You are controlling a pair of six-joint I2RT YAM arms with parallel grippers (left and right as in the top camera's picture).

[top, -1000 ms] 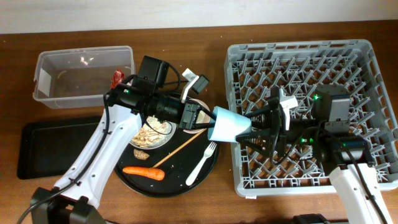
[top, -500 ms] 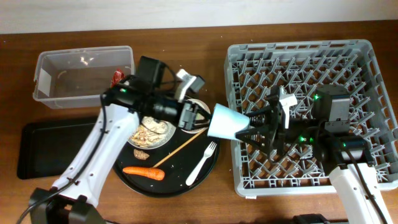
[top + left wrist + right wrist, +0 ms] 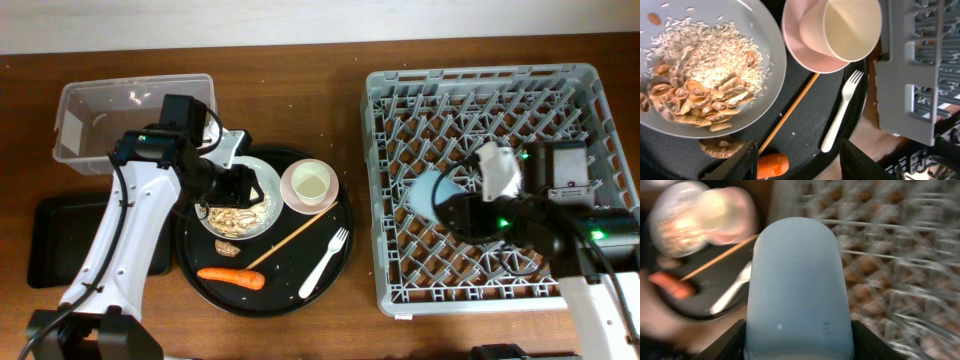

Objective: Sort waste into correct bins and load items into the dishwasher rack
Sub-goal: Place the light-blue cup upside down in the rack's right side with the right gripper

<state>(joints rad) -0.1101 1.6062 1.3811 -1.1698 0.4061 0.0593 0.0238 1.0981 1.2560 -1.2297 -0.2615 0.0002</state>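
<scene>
My right gripper [image 3: 797,341] is shut on a pale blue cup [image 3: 797,280], which fills the space between its fingers. In the overhead view that cup [image 3: 429,190] hangs over the left middle of the grey dishwasher rack [image 3: 383,285]. My left gripper [image 3: 805,162] is open and holds nothing; it hovers low over the round black tray. It sits above the white plate [image 3: 258,213] of beige food scraps [image 3: 695,85]. Beside the plate are a cream cup [image 3: 850,22] in a pink bowl [image 3: 797,40], a wooden chopstick [image 3: 792,110], a white fork [image 3: 840,115] and an orange carrot [image 3: 230,277].
The clear plastic tub [image 3: 120,130] stands at the back left, with the shallow black tray [image 3: 60,245] in front of it. The round black tray [image 3: 290,295] carries the plate, the bowl and the cutlery. A brown crumbly lump [image 3: 720,147] lies near my left finger.
The left gripper opened and let go of the blue cup, then drew back left over the plate. The right gripper shut on the cup and carried it right, over the rack.
</scene>
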